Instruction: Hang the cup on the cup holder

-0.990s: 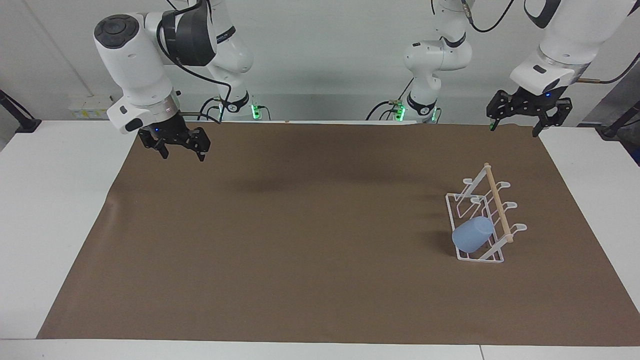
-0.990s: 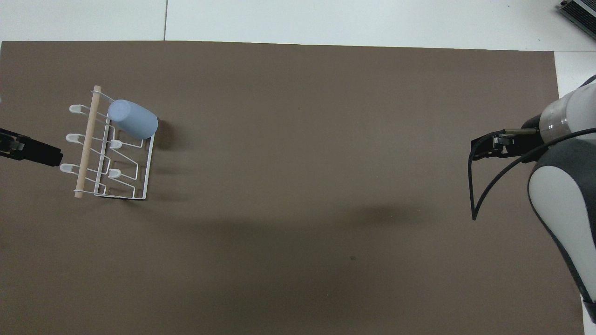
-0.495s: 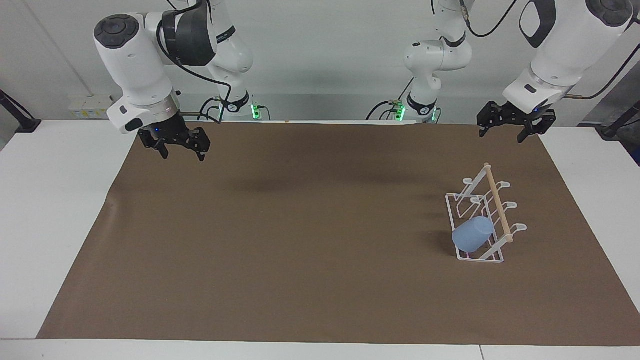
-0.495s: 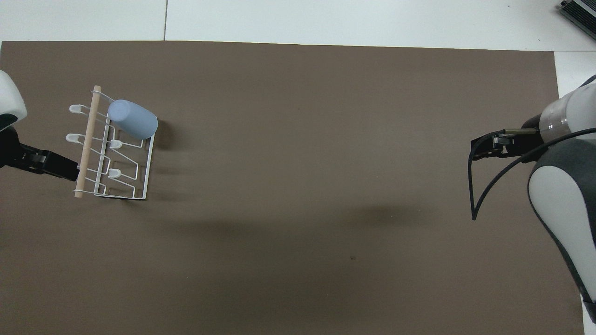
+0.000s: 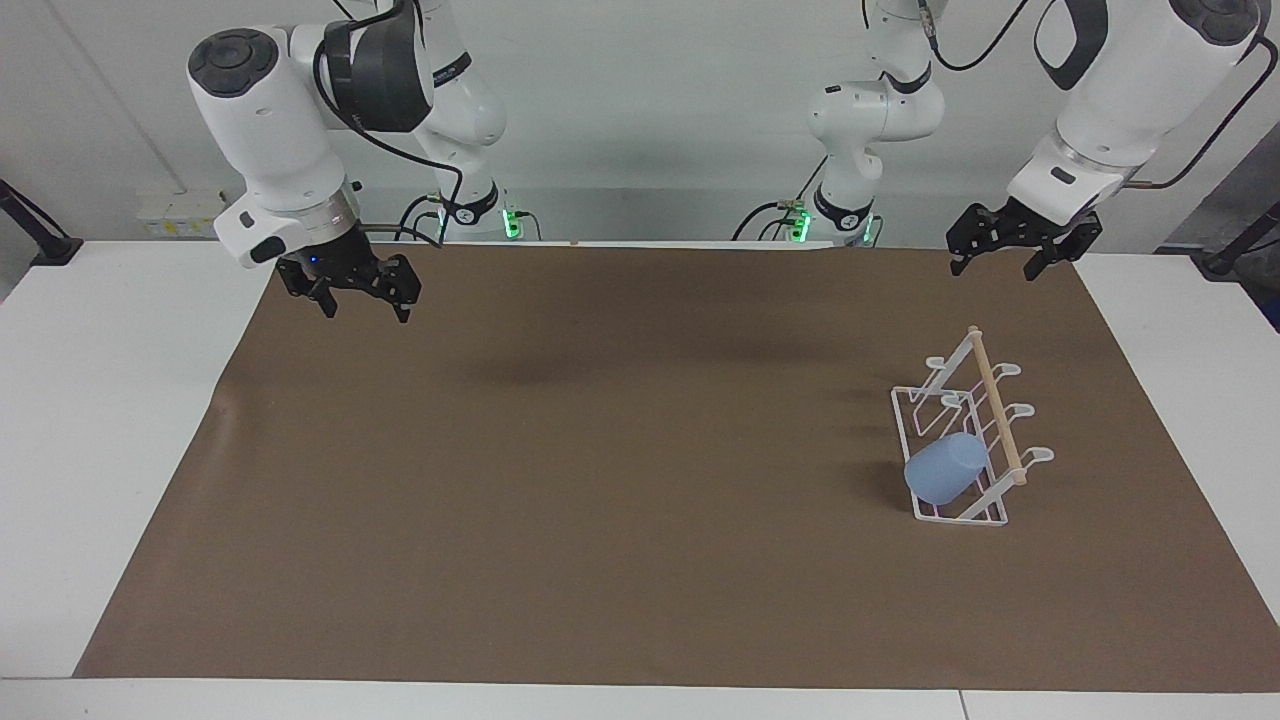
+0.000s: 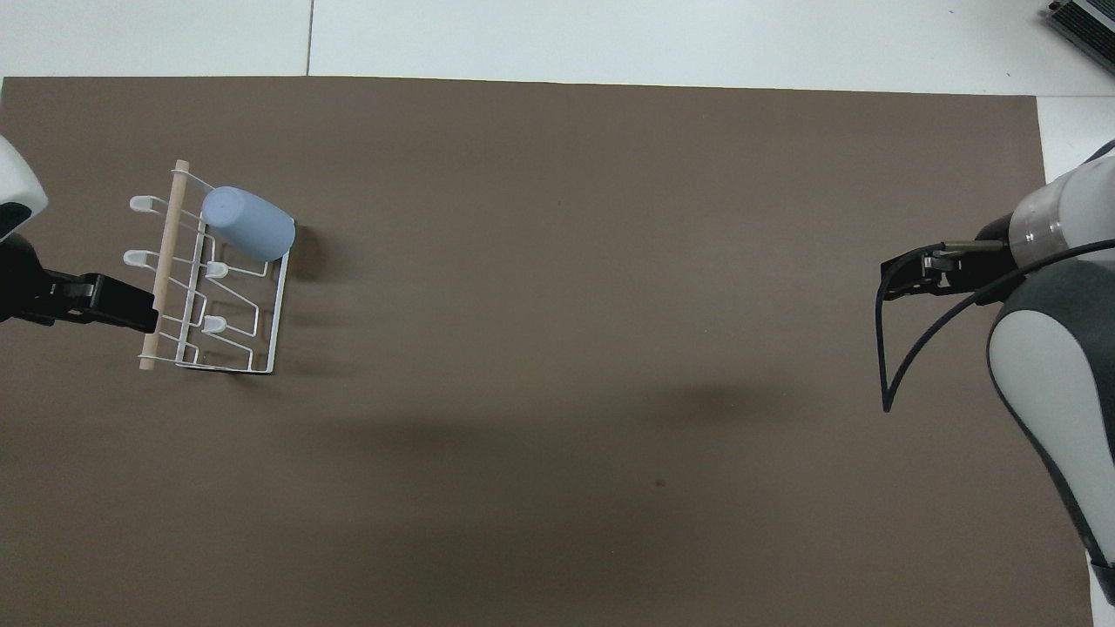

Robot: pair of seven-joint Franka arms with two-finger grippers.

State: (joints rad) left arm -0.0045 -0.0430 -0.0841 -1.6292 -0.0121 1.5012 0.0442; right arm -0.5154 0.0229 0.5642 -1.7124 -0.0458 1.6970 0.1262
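Note:
The light blue cup point(image 5: 943, 470) point(image 6: 249, 224) sits tilted on a looped prong of the white wire cup holder point(image 5: 906, 432) point(image 6: 279, 313). It is at the holder's end farthest from the robots, on the side toward the right arm's end of the table. A wooden rod point(image 5: 997, 410) point(image 6: 165, 261) runs along the holder's top. My left gripper point(image 5: 992, 268) point(image 6: 131, 305) hangs open and empty in the air, well above the holder and apart from it. My right gripper point(image 5: 365, 312) point(image 6: 910, 277) waits open and empty over the mat at the right arm's end.
A brown mat point(image 5: 600, 480) covers most of the white table point(image 5: 110, 420). A black cable point(image 6: 897, 366) loops down beside the right arm.
The left gripper has shifted toward the middle of the table; from overhead its tip now reaches the holder's rod. The cup, the holder and the right arm have not moved.

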